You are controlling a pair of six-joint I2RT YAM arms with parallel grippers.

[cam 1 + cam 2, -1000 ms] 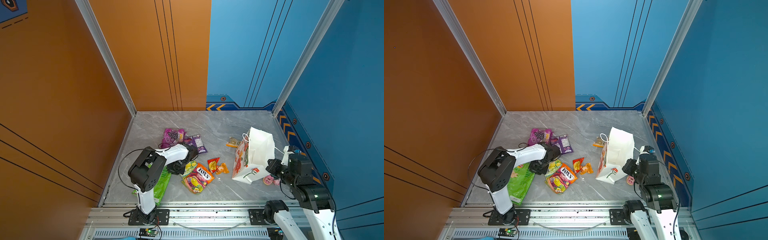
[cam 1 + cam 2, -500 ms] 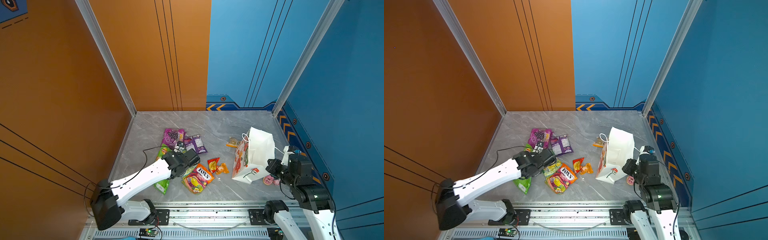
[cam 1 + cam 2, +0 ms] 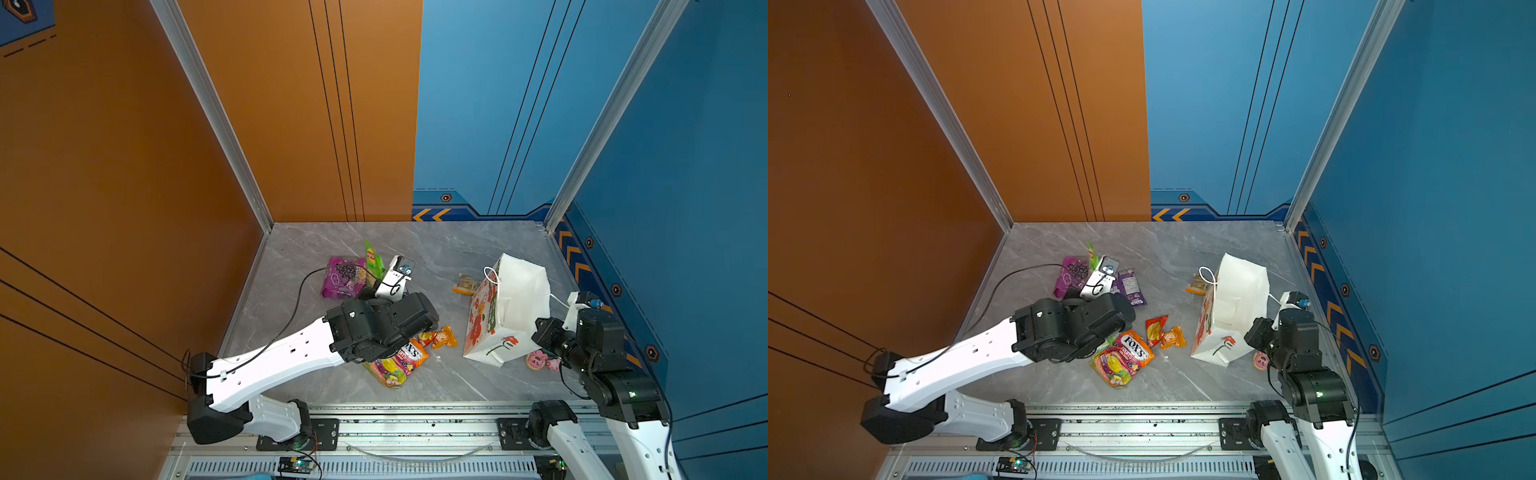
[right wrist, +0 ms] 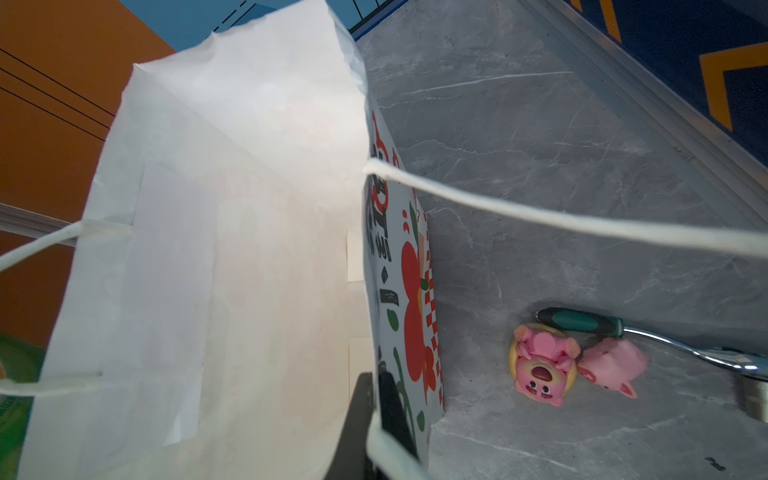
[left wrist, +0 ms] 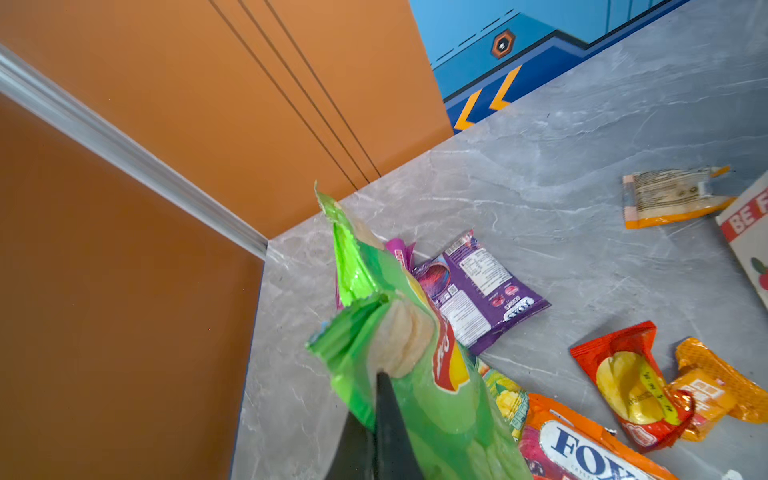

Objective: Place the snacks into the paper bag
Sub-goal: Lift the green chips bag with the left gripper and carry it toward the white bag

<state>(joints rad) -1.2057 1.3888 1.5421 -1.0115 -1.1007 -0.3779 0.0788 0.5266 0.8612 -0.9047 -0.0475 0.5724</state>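
Green bag (image 5: 440,415) is hanging clenched in the left pincer (image 5: 380,380); the right pincer (image 4: 376,380) is pinching the paper bag (image 4: 232,249) rim.

top views: high over the front rail (image 3: 415,420), angled down at the back corner; far, whole floor (image 3: 436,245) in frame.
left wrist: just behind left claw (image 5: 374,419), sighting along it, green bag (image 5: 440,415) up close.
right wrist: behind right claw (image 4: 376,388), tight on paper bag (image 4: 208,249) mouth.
overlap: fox's bag (image 5: 582,451) past left claw, pig toys (image 4: 540,368) beside right claw; also in both top views.
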